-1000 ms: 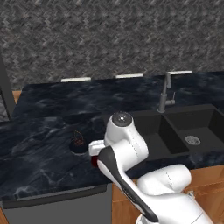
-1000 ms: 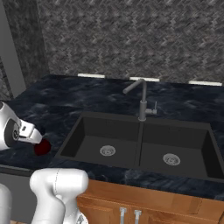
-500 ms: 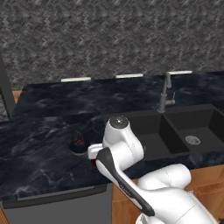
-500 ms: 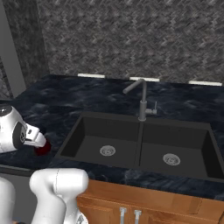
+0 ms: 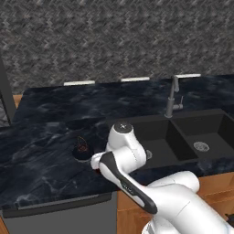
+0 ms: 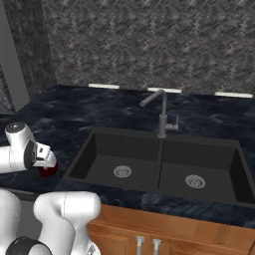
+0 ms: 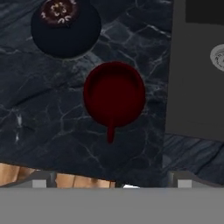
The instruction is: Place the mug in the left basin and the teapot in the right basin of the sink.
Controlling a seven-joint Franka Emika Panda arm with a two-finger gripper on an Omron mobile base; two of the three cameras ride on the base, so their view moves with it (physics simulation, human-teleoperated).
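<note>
Gripper (image 7: 111, 183) is spread wide with nothing between the fingers; tips sit at the bottom of the hand view, one at about 7 o'clock, the other at 5 o'clock. It hangs above the counter (image 7: 52, 122), looking straight down.

Mug (image 7: 114, 94) sits just above frame centre in the hand view, roughly 12 o'clock from the midpoint between the tips, standing on the counter and not yet touched. Its handle points to 6 o'clock, toward the gripper. Teapot (image 7: 65, 27) is at 11 o'clock from the mug, close but apart. Left basin (image 7: 192, 70) lies at 3 o'clock of the mug, drain just visible at the frame's right edge.

Step in hand, by my read: descend and grasp the mug. To do it well:
- Shift the hand toward 12 o'clock until the cup body sits between the tips, then drop.
- The fingers close along the 9–3 line, so the handle at 6 o'clock stays out of the pinch. Keep that wrist roll.
- Watch the 9 o'clock finger against the teapot on the way down.

From the right base view the mug (image 6: 48, 171) shows as a red sliver under the wrist, at 9 o'clock of the sink (image 6: 159, 167). Right basin (image 6: 199, 174) is beyond the tap divider; both basins are bare.
</note>
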